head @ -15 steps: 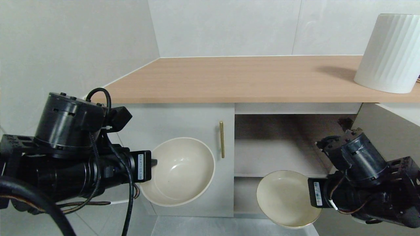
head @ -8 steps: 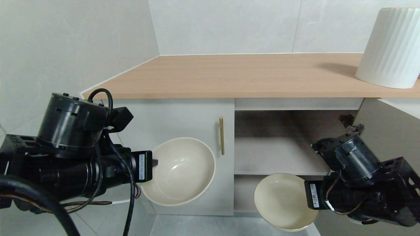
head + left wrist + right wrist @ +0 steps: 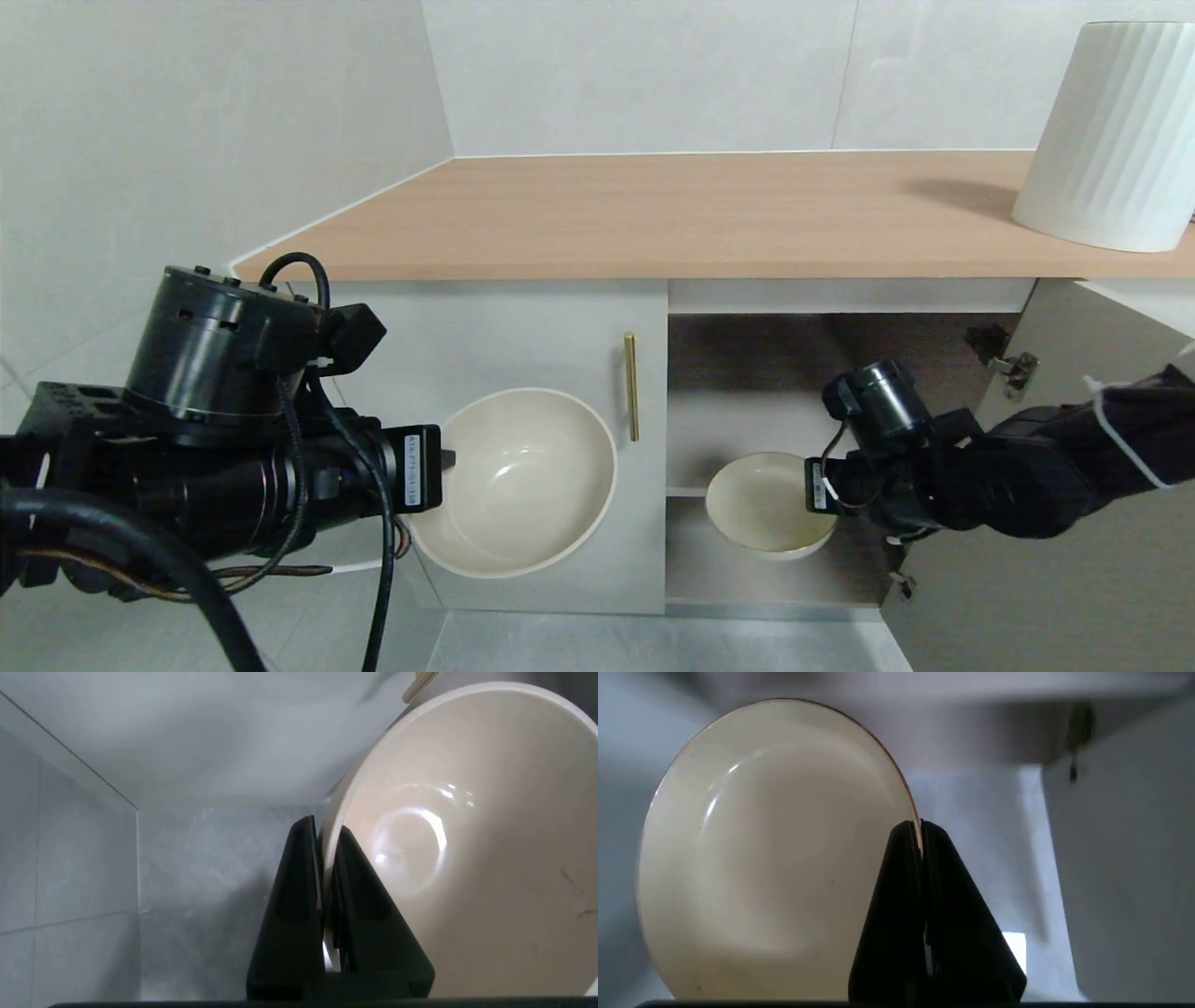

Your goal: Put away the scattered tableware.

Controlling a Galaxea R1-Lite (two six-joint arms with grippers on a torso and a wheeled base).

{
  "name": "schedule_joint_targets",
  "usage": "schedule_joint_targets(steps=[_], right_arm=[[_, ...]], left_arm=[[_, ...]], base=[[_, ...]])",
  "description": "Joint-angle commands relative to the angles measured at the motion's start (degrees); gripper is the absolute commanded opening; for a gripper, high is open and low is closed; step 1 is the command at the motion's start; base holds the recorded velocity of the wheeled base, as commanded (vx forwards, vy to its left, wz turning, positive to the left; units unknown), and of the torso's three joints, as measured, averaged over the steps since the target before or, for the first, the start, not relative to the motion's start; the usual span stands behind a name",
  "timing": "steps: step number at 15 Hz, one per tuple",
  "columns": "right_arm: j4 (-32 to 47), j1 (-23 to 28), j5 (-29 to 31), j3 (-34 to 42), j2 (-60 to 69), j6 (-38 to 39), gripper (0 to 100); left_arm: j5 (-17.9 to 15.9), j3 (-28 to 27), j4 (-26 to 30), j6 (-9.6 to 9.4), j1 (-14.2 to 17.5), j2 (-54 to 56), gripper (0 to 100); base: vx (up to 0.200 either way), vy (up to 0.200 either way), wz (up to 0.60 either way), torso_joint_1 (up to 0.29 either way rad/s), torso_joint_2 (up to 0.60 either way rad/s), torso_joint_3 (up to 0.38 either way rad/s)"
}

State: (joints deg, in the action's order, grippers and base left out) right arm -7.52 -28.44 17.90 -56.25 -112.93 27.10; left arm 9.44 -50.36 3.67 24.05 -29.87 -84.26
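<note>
Fingers (image 3: 901, 915) of the right gripper (image 3: 814, 485), pinched on the plate (image 3: 761, 504), have been advanced from lower right into the cabinet (image 3: 747, 401) at centre-right, stowing judged near; the bowl (image 3: 523, 481) is clamped by the left gripper (image 3: 445, 459), lower centre.

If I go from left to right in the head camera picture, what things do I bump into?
left gripper pinching the big bowl's rim → big bowl → gold door handle → small dish → right gripper holding that dish → white ribbed pot
</note>
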Motion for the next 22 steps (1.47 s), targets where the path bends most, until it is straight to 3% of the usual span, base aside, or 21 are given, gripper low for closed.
schedule_joint_targets(steps=[1, 8, 12, 22], right_arm=[[-2.94, 4.36, 0.12, -7.56, -12.13, -1.61, 0], [-3.03, 10.60, 5.04, -21.36, -25.14, -3.02, 0], [-3.03, 11.65, 8.21, -27.25, -29.80, -2.84, 0], [-3.03, 12.27, 10.67, -32.79, -31.91, 0.94, 0]], left_arm=[[0.06, 0.00, -0.51, 0.03, -0.02, 0.06, 0], [0.06, 0.70, -0.59, 0.03, -0.02, -0.11, 0], [0.06, 0.70, -0.59, 0.03, -0.02, -0.55, 0], [0.06, 0.61, -0.59, 0.03, -0.02, -0.55, 0]], base=[[0.000, 0.000, 0.00, 0.000, 0.00, 0.000], [0.000, 0.000, 0.00, 0.000, 0.00, 0.000], [0.000, 0.000, 0.00, 0.000, 0.00, 0.000], [0.000, 0.000, 0.00, 0.000, 0.00, 0.000]])
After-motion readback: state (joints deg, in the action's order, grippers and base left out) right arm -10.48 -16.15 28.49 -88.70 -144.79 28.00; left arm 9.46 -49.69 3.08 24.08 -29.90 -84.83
